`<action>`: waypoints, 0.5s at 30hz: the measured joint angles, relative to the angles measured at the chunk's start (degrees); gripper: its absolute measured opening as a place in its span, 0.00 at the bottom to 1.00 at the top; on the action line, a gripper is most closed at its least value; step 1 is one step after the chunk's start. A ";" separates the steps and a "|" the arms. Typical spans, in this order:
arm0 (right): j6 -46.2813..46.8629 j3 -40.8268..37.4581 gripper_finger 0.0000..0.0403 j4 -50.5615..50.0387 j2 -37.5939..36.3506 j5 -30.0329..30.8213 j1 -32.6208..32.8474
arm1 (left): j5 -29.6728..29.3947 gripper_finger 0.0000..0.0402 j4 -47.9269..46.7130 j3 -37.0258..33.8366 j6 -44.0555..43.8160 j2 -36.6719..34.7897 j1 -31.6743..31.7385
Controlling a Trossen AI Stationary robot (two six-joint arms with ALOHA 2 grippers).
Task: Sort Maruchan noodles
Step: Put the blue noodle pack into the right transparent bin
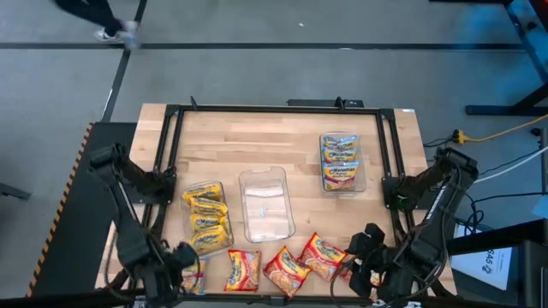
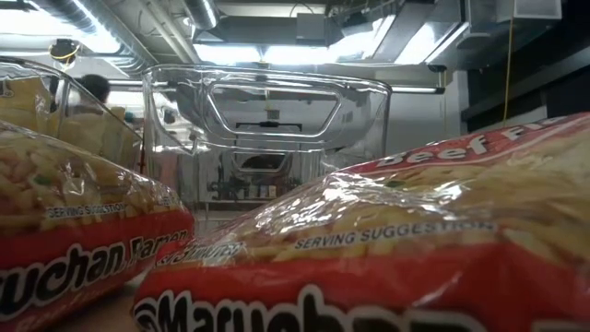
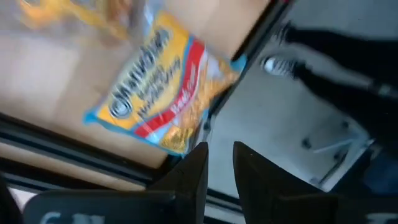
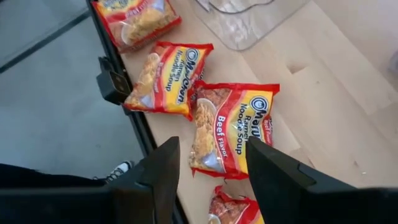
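Loose Maruchan noodle packets lie flat along the table's near edge: a yellow, blue-edged one [image 1: 193,275] [image 3: 155,87] at the left and several red ones [image 1: 243,269] [image 1: 287,271] [image 1: 324,255] to its right. My left gripper [image 1: 181,257] [image 3: 221,165] hovers well above the table, near the yellow packet, fingers a narrow gap apart and empty. My right gripper [image 1: 368,244] [image 4: 208,174] is partly open and empty above a red beef-flavor packet [image 4: 233,127]. Another red packet [image 4: 233,208] lies partly under it.
Three clear trays stand on the table: the left one [image 1: 207,218] holds yellow packets, the middle one [image 1: 265,204] [image 2: 267,101] is bare, the far right one [image 1: 341,161] holds packets. A black frame [image 1: 274,109] rims the table. A person's shoe [image 3: 277,65] shows on the floor beside it.
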 joint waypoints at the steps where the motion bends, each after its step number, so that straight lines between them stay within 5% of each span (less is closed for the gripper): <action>1: 0.00 0.00 0.44 0.00 0.17 -0.35 0.00 | 1.19 0.17 0.47 0.00 0.08 1.50 -0.23; 15: 0.00 0.02 0.44 1.97 0.77 -2.17 -0.85 | 1.07 0.17 0.52 0.00 0.15 12.36 -0.83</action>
